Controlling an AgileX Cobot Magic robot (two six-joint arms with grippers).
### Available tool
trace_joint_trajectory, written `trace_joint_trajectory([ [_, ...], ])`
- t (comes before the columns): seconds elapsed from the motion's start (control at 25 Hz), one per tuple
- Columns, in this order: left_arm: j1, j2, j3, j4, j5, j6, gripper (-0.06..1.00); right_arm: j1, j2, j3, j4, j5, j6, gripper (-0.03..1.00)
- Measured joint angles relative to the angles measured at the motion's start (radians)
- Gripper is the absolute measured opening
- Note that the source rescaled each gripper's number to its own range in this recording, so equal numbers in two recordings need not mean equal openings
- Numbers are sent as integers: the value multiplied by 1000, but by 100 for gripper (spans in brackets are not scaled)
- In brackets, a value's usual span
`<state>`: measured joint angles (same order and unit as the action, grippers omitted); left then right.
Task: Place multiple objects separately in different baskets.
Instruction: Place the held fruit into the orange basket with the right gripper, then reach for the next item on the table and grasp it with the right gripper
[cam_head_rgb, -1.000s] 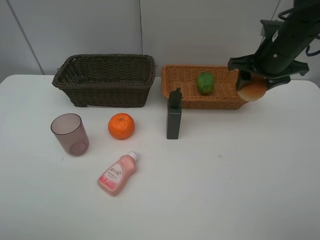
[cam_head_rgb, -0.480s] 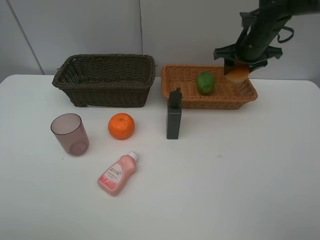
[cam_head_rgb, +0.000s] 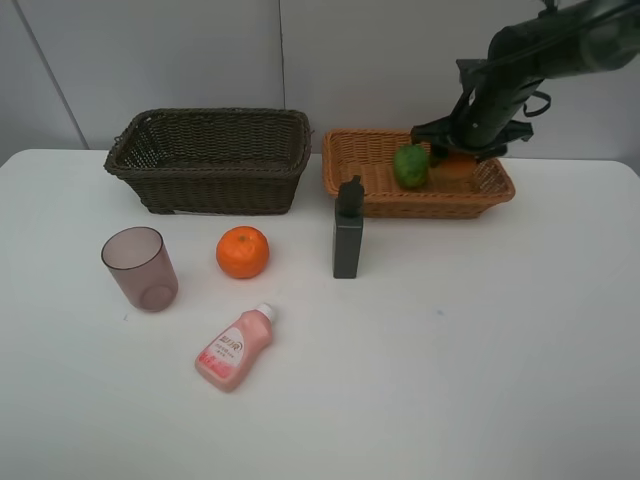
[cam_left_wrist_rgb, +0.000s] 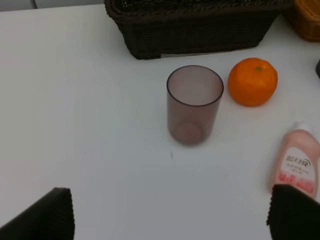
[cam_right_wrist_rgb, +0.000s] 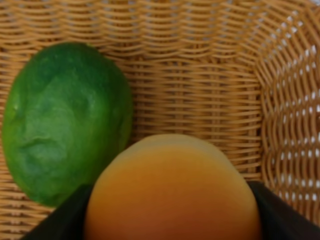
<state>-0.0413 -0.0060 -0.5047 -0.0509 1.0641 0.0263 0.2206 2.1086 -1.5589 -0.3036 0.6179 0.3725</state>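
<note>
Four items loose on the white table (cam_head_rgb: 480, 350): pink white-capped bottle (cam_head_rgb: 234, 348), translucent mauve plastic cup (cam_head_rgb: 140, 267), orange (cam_head_rgb: 243, 251), dark grey rectangular bottle (cam_head_rgb: 348, 230). Left gripper (cam_left_wrist_rgb: 170, 212) spread, empty, facing the cup. Far right, arm angled down, right gripper (cam_right_wrist_rgb: 172, 212) clamped on red-orange mango-like fruit (cam_right_wrist_rgb: 172, 180) inside shallow tan wicker basket (cam_head_rgb: 420, 205), beside green round fruit (cam_head_rgb: 410, 165). Placing step; release next, probably.

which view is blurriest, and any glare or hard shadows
Right wrist: the red-orange fruit in the right gripper looms soft and unfocused, the green fruit sharper. Left wrist: the cup is crisp, light even. Exterior high: sharp, flat light, faint shadows, no glare.
</note>
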Motion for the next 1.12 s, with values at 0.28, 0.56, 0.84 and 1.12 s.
trace_joint_trajectory([
  [0.28, 0, 0, 0, 0, 0, 0, 100, 0, 1, 0, -45, -12, 0, 56],
  [0.56, 0, 0, 0, 0, 0, 0, 100, 0, 1, 0, -48, -17, 1, 97],
  [0.84, 0, 0, 0, 0, 0, 0, 100, 14, -45, 0, -43, 28, 1, 98],
  [1.12, 0, 0, 0, 0, 0, 0, 100, 122, -160, 0, 89, 253, 0, 98],
])
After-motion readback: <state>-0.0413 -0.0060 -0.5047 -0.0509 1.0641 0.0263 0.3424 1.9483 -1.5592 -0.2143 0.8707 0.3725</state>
